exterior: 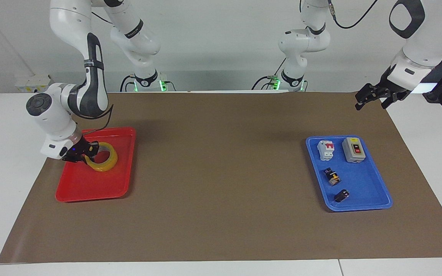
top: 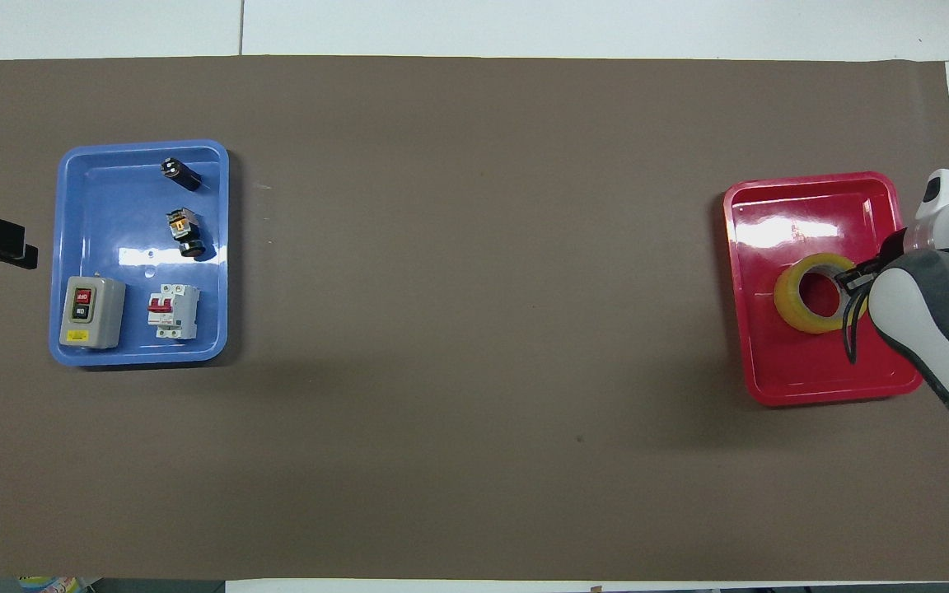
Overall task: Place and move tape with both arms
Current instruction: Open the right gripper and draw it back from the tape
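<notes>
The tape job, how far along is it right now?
Done: the tape lies flat in the red tray. In hand: the right gripper is down at the roll's rim, so the release is not clearly finished. Left: finishing the release; the left gripper waits open over the mat's corner, away from the blue tray.

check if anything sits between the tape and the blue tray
Nothing visible does. The tape lies in the red tray with the right tool at its rim, and only bare brown mat stretches from there to the blue tray.
</notes>
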